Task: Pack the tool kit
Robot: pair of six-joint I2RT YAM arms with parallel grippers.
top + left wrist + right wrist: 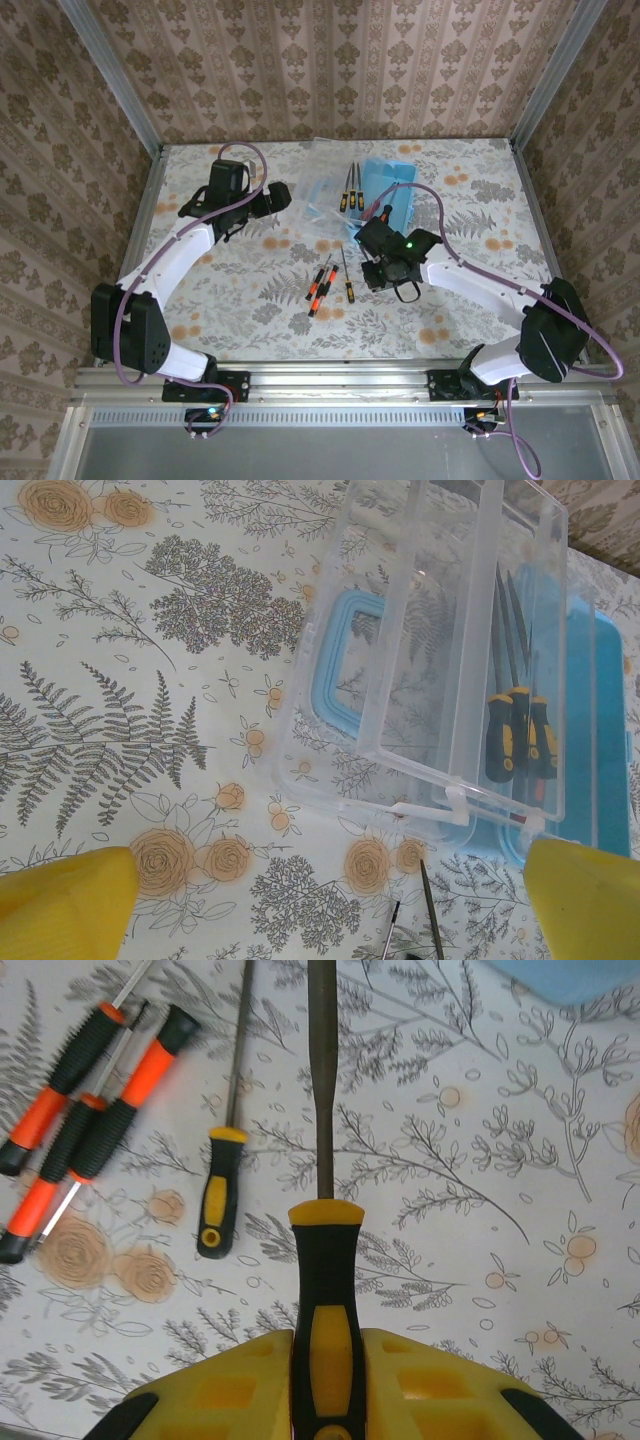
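Right gripper clamps the handle of a long yellow-and-black screwdriver over the floral table, orange-and-black screwdrivers lying nearby; left gripper, fingers spread wide, faces the clear-lidded blue plastic case holding three yellow-handled screwdrivers

Top camera, high at near side, looks down on whole table. Wrist cameras close, low: share case, screwdrivers with top.
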